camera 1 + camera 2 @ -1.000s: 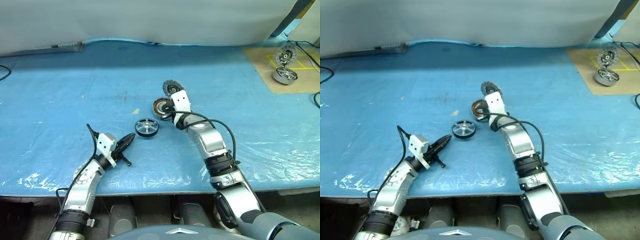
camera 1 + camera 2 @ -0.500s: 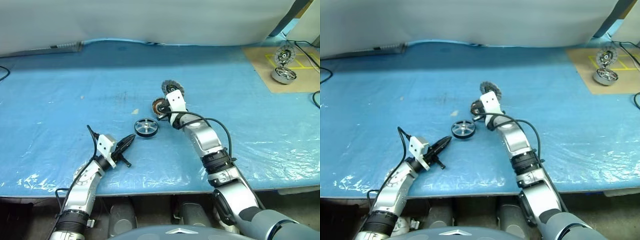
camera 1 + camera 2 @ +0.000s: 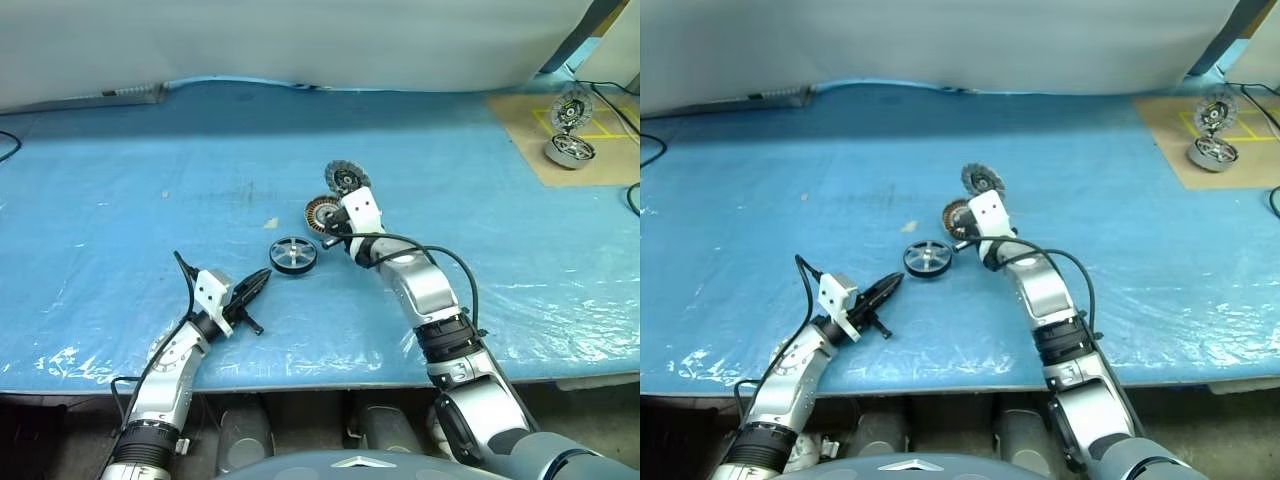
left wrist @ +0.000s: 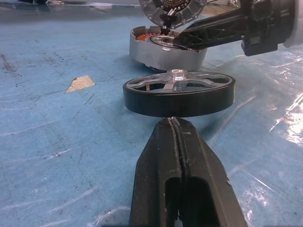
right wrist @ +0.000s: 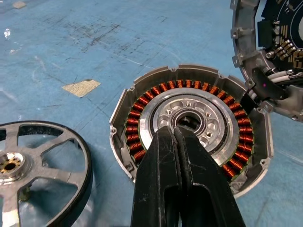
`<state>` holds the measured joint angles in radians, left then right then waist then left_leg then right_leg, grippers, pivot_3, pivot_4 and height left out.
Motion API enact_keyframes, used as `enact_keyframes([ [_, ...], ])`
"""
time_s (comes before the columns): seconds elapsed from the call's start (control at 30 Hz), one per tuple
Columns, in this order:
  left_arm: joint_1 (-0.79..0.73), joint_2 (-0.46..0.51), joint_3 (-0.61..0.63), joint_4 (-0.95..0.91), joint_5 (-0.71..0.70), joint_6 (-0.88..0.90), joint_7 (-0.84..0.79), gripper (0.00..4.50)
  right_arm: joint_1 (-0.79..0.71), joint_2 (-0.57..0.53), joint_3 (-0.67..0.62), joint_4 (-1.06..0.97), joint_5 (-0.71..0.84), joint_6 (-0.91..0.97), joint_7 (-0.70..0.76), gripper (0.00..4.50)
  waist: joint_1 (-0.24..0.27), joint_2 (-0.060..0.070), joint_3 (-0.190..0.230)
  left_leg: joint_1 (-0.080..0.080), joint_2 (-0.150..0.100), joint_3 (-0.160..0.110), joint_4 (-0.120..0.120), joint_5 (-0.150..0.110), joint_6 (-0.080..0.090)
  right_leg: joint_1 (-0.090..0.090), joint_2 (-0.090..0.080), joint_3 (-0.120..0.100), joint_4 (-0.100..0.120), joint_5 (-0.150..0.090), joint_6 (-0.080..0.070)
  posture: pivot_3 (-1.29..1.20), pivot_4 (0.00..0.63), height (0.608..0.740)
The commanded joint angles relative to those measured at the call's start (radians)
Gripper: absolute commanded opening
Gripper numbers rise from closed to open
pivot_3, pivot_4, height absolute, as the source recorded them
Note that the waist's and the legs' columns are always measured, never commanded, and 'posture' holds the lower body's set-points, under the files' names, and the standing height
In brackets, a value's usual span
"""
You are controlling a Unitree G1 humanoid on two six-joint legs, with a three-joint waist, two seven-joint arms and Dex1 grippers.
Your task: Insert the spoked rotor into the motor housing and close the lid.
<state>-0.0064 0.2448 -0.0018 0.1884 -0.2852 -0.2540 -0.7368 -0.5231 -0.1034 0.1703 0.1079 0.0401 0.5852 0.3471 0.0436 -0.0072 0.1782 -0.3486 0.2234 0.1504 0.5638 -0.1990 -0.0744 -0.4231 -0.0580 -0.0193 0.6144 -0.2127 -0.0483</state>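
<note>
Left wrist view is showing the spoked rotor [image 4: 179,93] lying flat, straight ahead of the clenched, empty left gripper [image 4: 176,124], probably the nearer one; the right gripper [image 5: 176,130], also clenched, is hovering over the motor housing [image 5: 191,121].

You're working in a workshop or robotics test lab. The table [image 3: 120,190] is wrapped in scuffed blue plastic sheeting, with a plain white backdrop [image 3: 300,40] hung behind it at twelve o'clock. At two o'clock a cardboard mat [image 3: 590,150] marked with yellow tape carries spare motor parts [image 3: 568,148], and loose black cables [image 3: 632,198] trail off the table's edges.
</note>
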Motion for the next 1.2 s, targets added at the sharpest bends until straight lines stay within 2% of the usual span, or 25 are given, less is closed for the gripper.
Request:
enact_keyframes([
  [0.03,0.002,-0.003,-0.004,-0.008,0.0,-0.009,-0.002,0.0,0.012,0.006,0.0,-0.05,0.019,0.003,0.012,0.03,0.0,0.0,0.0,0.0,0.0,0.0,0.0,0.0,0.0,0.0,0.0,0.0,0.0,0.0,0.0,0.0,0.15,0.74],
  [0.3,0.006,0.007,0.009,-0.019,-0.004,-0.004,0.003,0.0,0.011,-0.025,0.02,-0.199,0.077,0.075,0.11,0.03,0.0,0.0,0.0,0.0,0.0,0.0,0.0,0.0,0.0,0.0,0.0,0.0,0.0,0.0,0.0,0.0,0.15,0.74],
  [0.4,0.005,0.009,0.011,-0.017,-0.004,-0.005,0.003,0.0,0.011,-0.049,0.045,-0.249,0.078,0.135,0.133,0.63,0.0,0.0,0.0,0.0,0.0,0.0,0.0,0.0,0.0,0.0,0.0,0.0,0.0,0.0,0.0,0.0,0.15,0.74],
  [0.53,0.004,0.008,0.009,-0.018,-0.003,-0.005,0.007,0.0,-0.005,-0.065,0.059,-0.297,0.086,0.21,0.136,1.94,0.0,0.0,0.0,0.0,0.0,0.0,0.0,0.0,0.0,0.0,0.0,0.0,0.0,0.0,0.0,0.0,0.15,0.74],
  [0.7,0.007,0.005,0.004,-0.024,-0.001,-0.002,0.011,0.0,-0.033,-0.064,0.058,-0.316,0.108,0.286,0.137,1.94,0.0,0.0,0.0,0.0,0.0,0.0,0.0,0.0,0.0,0.0,0.0,0.0,0.0,0.0,0.0,0.0,0.15,0.74],
  [0.97,0.009,0.005,0.004,-0.023,0.001,-0.003,0.016,0.0,-0.044,-0.067,0.125,-0.341,0.129,0.358,0.166,1.94,0.0,0.0,0.0,0.0,0.0,0.0,0.0,0.0,0.0,0.0,0.0,0.0,0.0,0.0,0.0,0.0,0.15,0.74],
  [1.07,0.01,0.006,0.005,-0.021,0.001,-0.006,0.016,0.0,-0.05,-0.068,0.136,-0.336,0.132,0.361,0.167,2.54,0.0,0.0,0.0,0.0,0.0,0.0,0.0,0.0,0.0,0.0,0.0,0.0,0.0,0.0,0.0,0.0,0.15,0.74],
  [1.17,0.013,0.009,0.007,-0.027,-0.001,-0.004,0.018,0.0,-0.061,-0.075,0.16,-0.323,0.124,0.347,0.173,3.54,0.0,0.0,0.0,0.0,0.0,0.0,0.0,0.0,0.0,0.0,0.0,0.0,0.0,0.0,0.0,0.0,0.15,0.74],
  [1.2,0.013,0.009,0.008,-0.029,0.0,-0.003,0.019,0.0,-0.064,-0.077,0.166,-0.318,0.124,0.343,0.176,3.54,0.0,0.0,0.0,0.0,0.0,0.0,0.0,0.0,0.0,0.0,0.0,0.0,0.0,0.0,0.0,0.0,0.15,0.74],
])
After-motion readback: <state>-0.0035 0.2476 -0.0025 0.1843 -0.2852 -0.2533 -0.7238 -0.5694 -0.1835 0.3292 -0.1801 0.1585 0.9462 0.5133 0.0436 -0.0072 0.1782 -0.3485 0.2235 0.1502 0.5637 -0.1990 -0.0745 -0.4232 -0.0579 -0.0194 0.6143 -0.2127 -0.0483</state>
